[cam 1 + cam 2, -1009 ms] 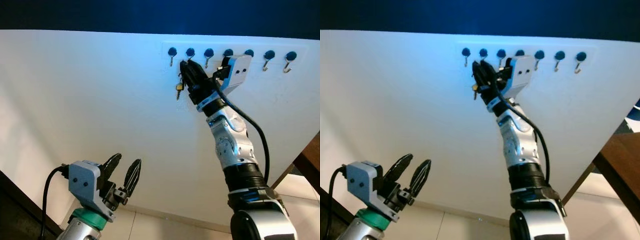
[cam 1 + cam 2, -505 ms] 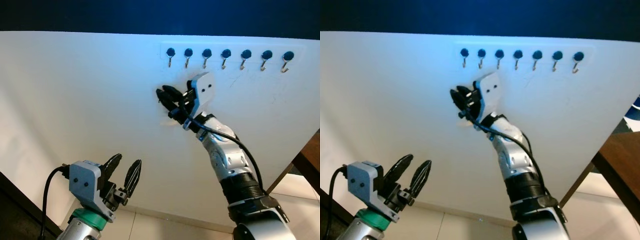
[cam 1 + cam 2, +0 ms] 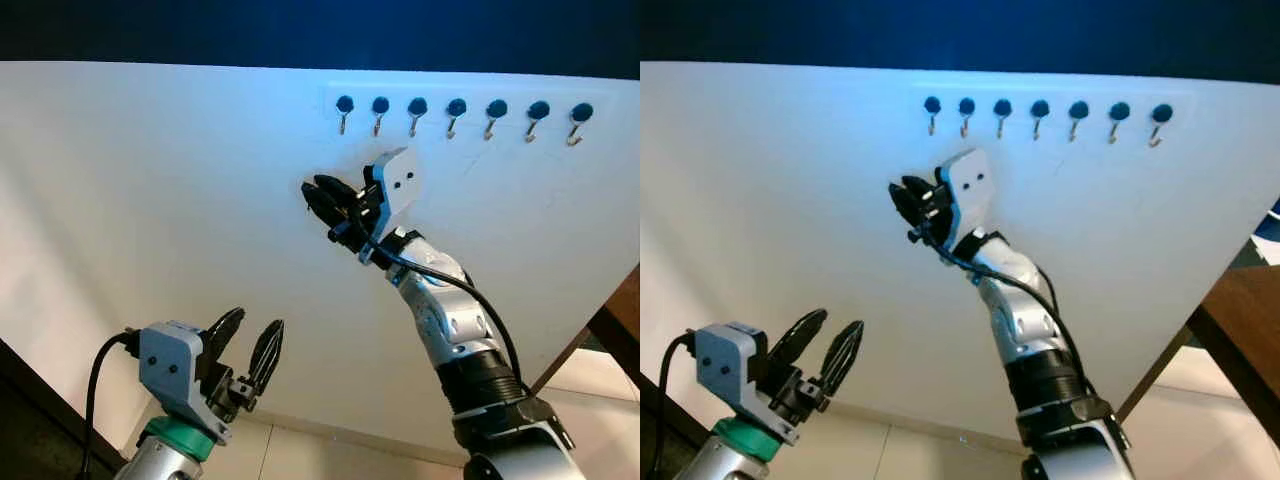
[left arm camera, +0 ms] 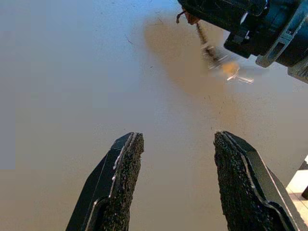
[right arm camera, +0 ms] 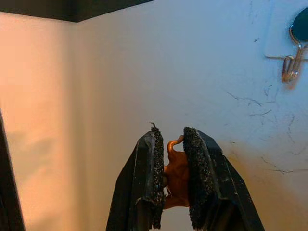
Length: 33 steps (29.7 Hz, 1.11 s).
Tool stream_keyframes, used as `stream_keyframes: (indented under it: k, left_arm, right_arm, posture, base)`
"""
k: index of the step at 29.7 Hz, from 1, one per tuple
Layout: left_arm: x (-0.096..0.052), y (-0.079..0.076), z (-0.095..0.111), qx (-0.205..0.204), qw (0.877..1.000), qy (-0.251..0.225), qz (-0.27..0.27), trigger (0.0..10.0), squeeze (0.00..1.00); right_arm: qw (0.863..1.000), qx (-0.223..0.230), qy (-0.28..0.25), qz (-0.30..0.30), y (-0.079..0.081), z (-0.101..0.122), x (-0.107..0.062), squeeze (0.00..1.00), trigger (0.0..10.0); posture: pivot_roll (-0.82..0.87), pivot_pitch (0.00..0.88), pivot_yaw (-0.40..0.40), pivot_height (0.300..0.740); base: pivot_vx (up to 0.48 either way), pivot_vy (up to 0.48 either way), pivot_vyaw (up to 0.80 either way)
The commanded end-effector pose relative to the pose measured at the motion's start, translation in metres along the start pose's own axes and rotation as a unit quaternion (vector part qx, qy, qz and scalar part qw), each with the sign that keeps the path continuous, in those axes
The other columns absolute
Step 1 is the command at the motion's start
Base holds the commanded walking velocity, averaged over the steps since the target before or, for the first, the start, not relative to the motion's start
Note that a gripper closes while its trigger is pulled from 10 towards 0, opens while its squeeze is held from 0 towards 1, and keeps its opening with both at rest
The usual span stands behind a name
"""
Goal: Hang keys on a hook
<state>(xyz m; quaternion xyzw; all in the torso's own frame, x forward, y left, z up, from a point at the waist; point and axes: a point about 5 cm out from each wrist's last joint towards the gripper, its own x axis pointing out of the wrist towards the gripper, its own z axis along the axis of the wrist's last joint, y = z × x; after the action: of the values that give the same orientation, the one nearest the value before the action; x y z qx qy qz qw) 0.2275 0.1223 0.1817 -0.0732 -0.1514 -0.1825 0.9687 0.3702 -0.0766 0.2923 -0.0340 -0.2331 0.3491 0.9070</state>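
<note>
A white wall [image 3: 150,200] spans the scene under a dark band [image 3: 300,30] along its top, with pale floor tiles [image 3: 330,455] near its base and a brown wooden edge [image 3: 1240,320] at far right.

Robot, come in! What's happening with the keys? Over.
Right claw shut on keys, below the hooks, none hung yet. Left claw open, low, idle. Nothing blocking.

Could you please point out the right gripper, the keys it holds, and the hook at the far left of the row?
right gripper [image 5: 171,139]: right wrist view, between its fingertips.
keys [image 4: 230,70]: left wrist view, on the blurred brass key dangling below the gripper.
leftmost hook [image 3: 344,105]: left eye view, on its dark round cap.
</note>
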Motion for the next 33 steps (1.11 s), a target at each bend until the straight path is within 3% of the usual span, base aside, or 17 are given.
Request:
stream_keyframes:
  k: [1, 5, 6, 10, 13, 18, 27, 33]
  left_arm:
    - [-0.003, 0.001, -0.005, 0.001, 1.0, 0.016, 0.001, 10.0, 0.0]
    - [-0.002, 0.002, -0.005, 0.001, 1.0, 0.016, 0.003, 10.0, 0.0]
    - [-0.001, 0.002, -0.005, 0.001, 1.0, 0.016, 0.007, 10.0, 0.0]
    - [0.0, 0.003, -0.005, 0.001, 1.0, 0.015, 0.012, 10.0, 0.0]
    - [0.0, 0.003, -0.005, 0.001, 1.0, 0.015, 0.012, 10.0, 0.0]
    - [0.0, 0.004, -0.005, 0.0, 1.0, 0.017, 0.016, 10.0, 0.0]
    - [0.0, 0.004, -0.005, 0.0, 1.0, 0.018, 0.017, 10.0, 0.0]
    - [0.0, 0.004, -0.005, -0.001, 1.0, 0.02, 0.015, 10.0, 0.0]
  right_arm:
    - [1.0, 0.002, -0.024, -0.013, -0.002, 0.009, 0.003, 0.0, 10.0]
    - [0.998, 0.013, -0.05, -0.046, -0.011, 0.018, 0.005, 0.0, 10.0]
    - [0.994, 0.025, -0.076, -0.076, -0.022, 0.03, 0.008, 0.0, 10.0]
    - [0.987, 0.03, -0.11, -0.109, -0.038, 0.049, 0.014, 0.0, 10.0]
    - [0.987, 0.03, -0.11, -0.109, -0.038, 0.049, 0.014, 0.0, 10.0]
    - [0.973, 0.016, -0.138, -0.185, -0.071, 0.078, 0.015, 0.0, 10.0]
    - [0.971, 0.017, -0.124, -0.205, -0.077, 0.073, 0.012, 0.0, 10.0]
    - [0.977, 0.02, -0.101, -0.185, -0.07, 0.06, 0.012, 0.0, 10.0]
  posture:
    - [-0.13, 0.072, 0.133, 0.74]
    - [-0.13, 0.074, 0.134, 0.74]
    - [-0.13, 0.08, 0.134, 0.74]
    - [-0.13, 0.082, 0.134, 0.74]
    - [-0.13, 0.082, 0.134, 0.74]
    - [-0.13, 0.085, 0.133, 0.74]
    - [-0.12, 0.088, 0.132, 0.74]
    - [-0.12, 0.096, 0.138, 0.74]
  base:
    - [0.0, 0.0, 0.0]
    - [0.0, 0.0, 0.0]
    - [0.0, 0.0, 0.0]
    - [0.0, 0.0, 0.0]
    - [0.0, 0.0, 0.0]
    - [0.0, 0.0, 0.0]
    - [0.0, 0.0, 0.0]
    - [0.0, 0.0, 0.0]
